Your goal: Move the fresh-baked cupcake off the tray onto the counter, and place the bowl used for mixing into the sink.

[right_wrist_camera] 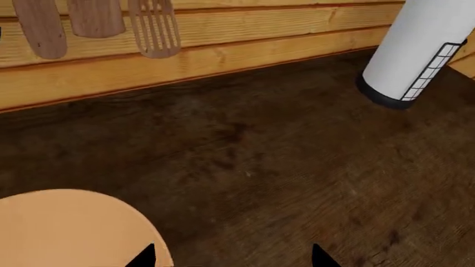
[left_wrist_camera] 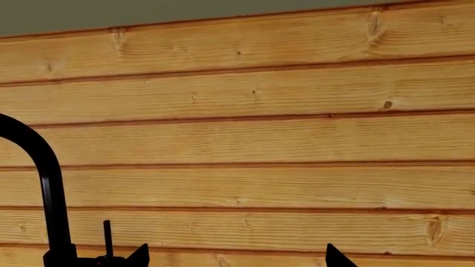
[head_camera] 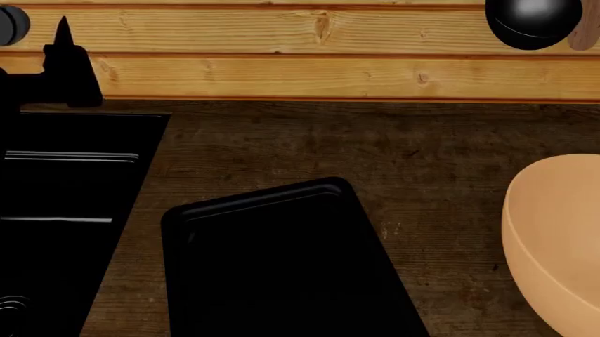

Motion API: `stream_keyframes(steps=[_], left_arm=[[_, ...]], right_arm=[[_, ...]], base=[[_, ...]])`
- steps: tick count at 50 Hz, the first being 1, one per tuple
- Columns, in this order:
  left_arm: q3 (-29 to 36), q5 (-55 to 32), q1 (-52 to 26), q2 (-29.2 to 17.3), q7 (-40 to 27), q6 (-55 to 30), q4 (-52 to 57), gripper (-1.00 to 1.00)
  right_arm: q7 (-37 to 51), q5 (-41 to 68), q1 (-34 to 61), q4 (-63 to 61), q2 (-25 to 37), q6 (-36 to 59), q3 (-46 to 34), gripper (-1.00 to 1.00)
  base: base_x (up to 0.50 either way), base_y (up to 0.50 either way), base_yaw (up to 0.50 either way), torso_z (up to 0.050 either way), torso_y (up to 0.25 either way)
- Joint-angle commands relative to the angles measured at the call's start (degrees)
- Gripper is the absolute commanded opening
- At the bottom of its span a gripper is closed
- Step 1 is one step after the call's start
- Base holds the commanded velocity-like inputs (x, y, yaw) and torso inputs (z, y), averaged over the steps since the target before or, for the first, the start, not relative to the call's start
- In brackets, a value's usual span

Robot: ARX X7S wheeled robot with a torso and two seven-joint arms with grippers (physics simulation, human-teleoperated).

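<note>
The tray (head_camera: 281, 267) lies near, in the middle of the counter (head_camera: 431, 154); it is flat, black and shiny; no cupcake shows on the part of it I can see, and no cupcake shows anywhere else, so I cannot tell where it is. The bowl (head_camera: 558, 239) sits on the counter to the right of the tray, a bit apart from it, and runs off the right edge of the head view; it is big, round and peach-tan. The sink (head_camera: 66, 189) is on the left, just beside the tray; its tap (head_camera: 66, 67) stands at the far side by the wood wall (head_camera: 281, 70). A round black thing (head_camera: 535, 21) hangs on that wall, far right.

The right pincer (right_wrist_camera: 231, 257) hangs just above the bowl's (right_wrist_camera: 67, 228) rim; only its two dark tips show, with a wide gap, so it looks spread and pinches nothing. Past it are bare counter, a white kettle (right_wrist_camera: 415, 50) far off, and wooden spoons (right_wrist_camera: 97, 22) on the wall. The left pincer (left_wrist_camera: 237, 257) points at the wall near the tap (left_wrist_camera: 44, 183); its tips are wide apart too, and it is empty.

I think the bowl step is in hand; the bowl is not yet in the sink. The next move, I guess, is to lower the right pincer over the bowl's rim and squeeze; then the bowl must go up, left over the tray, and down into the sink.
</note>
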Motion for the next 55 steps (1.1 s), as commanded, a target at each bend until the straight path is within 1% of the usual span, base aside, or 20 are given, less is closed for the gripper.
stream_keyframes(steps=[1, 2, 7, 9, 10, 13, 14, 15, 17, 19, 23, 26, 28, 31, 44, 51, 55], left_arm=[[-0.51, -0.40, -0.43, 0.24, 0.18, 0.31, -0.53, 1.00], [-0.51, -0.37, -0.56, 0.25, 0.13, 0.36, -0.73, 1.00], [-0.63, -0.53, -0.48, 0.19, 0.01, 0.40, -0.70, 1.00], [-0.56, -0.55, -0.41, 0.14, 0.01, 0.46, -0.76, 1.00], [-0.51, -0.53, -0.42, 0.13, 0.01, 0.51, -0.81, 1.00], [-0.29, -0.50, -0.68, 0.25, -0.08, 0.48, -1.12, 1.00], [-0.24, -0.48, -0.70, 0.27, -0.09, 0.54, -1.20, 1.00], [-0.27, -0.50, -0.69, 0.28, -0.15, 0.58, -1.19, 1.00], [-0.26, -0.51, -0.52, 0.27, -0.21, 0.73, -1.20, 1.00], [-0.17, -0.55, -0.46, 0.22, -0.26, 0.56, -1.10, 1.00], [-0.13, -0.50, -0.99, 0.23, -0.29, 0.78, -1.73, 1.00], [0.02, -0.54, -0.59, 0.32, -0.31, 1.05, -1.83, 1.00], [0.08, -0.62, -0.45, 0.22, -0.34, 0.86, -1.55, 1.00], [-0.01, -0.65, -0.43, 0.13, -0.32, 1.17, -1.78, 1.00], [0.04, -0.83, 0.00, -0.17, -0.38, 1.63, -1.98, 1.00], [0.15, -0.99, -0.03, -0.14, -0.42, 1.76, -2.17, 1.00], [0.27, -1.05, 0.02, -0.16, -0.42, 1.86, -2.22, 1.00]], right_arm=[[-3.75, -2.06, 7.89, 4.82, -4.90, 5.16, -2.87, 1.00], [-6.42, -2.04, 9.90, 6.05, -5.95, 6.43, -3.52, 1.00], [-11.74, -6.00, 16.04, 9.98, -7.88, 9.69, -8.69, 1.00], [-13.40, -6.21, 18.21, 11.22, -8.24, 10.48, -11.21, 1.00], [-12.84, -5.52, 19.51, 12.92, -8.47, 10.60, -12.37, 1.00], [-17.48, -7.61, 27.30, 17.80, -9.91, 10.71, -21.99, 1.00], [-20.16, -7.99, 31.26, 20.71, -11.21, 10.77, -27.48, 1.00], [-23.16, -9.20, 34.06, 23.01, -12.48, 10.66, -30.97, 1.00], [-29.28, -11.35, 37.08, 27.77, -14.60, 10.45, -35.44, 1.00], [-34.44, -14.28, 38.30, 28.42, -15.03, 8.92, -39.28, 1.00], [-46.29, -20.74, 42.73, 32.42, -18.22, 7.81, -48.25, 1.00], [-52.47, -24.32, 44.22, 34.11, -20.06, 6.95, -53.71, 1.00], [-57.20, -27.20, 44.40, 35.00, -21.37, 6.56, -58.73, 1.00], [-57.62, -27.72, 43.51, 36.34, -22.06, 5.12, -58.90, 1.00], [-51.92, -24.31, 37.17, 37.30, -22.39, 3.51, -53.88, 1.00], [-51.87, -24.16, 35.48, 38.37, -22.78, 2.34, -53.68, 1.00], [-51.42, -23.60, 32.99, 39.03, -22.59, 1.10, -53.11, 1.00]], base=[[0.00, 0.00, 0.00, 0.000, 0.000], [0.00, 0.00, 0.00, 0.000, 0.000], [0.00, 0.00, 0.00, 0.000, 0.000], [0.00, 0.00, 0.00, 0.000, 0.000], [0.00, 0.00, 0.00, 0.000, 0.000], [0.00, 0.00, 0.00, 0.000, 0.000], [0.00, 0.00, 0.00, 0.000, 0.000], [0.00, 0.00, 0.00, 0.000, 0.000], [0.00, 0.00, 0.00, 0.000, 0.000], [0.00, 0.00, 0.00, 0.000, 0.000], [0.00, 0.00, 0.00, 0.000, 0.000], [0.00, 0.00, 0.00, 0.000, 0.000], [0.00, 0.00, 0.00, 0.000, 0.000], [0.00, 0.00, 0.00, 0.000, 0.000], [0.00, 0.00, 0.00, 0.000, 0.000], [0.00, 0.00, 0.00, 0.000, 0.000], [0.00, 0.00, 0.00, 0.000, 0.000]])
